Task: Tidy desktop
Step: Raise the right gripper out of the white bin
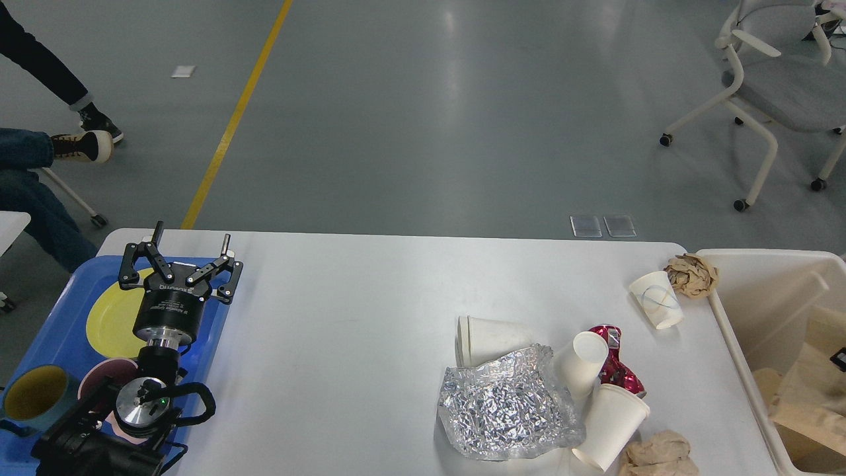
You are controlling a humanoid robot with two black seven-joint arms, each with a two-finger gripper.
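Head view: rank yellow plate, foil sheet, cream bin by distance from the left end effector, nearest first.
From the left end effector:
1. Yellow plate, just below-left of it, on the blue tray.
2. Foil sheet, right of centre on the desktop.
3. Cream bin, off the right edge.

One head camera, high, looking forward and down.

It looks down steeply over the white table [344, 344], whose near edge is cut off by the frame's bottom, and on across grey floor [429, 119] to a yellow line [231, 125] and a wheeled chair [773, 92]. The left arm enters close at bottom left, its tool [192, 254] pointing away from the lens. A cream bin [733, 330] clips the right edge. No second view shares the scene.
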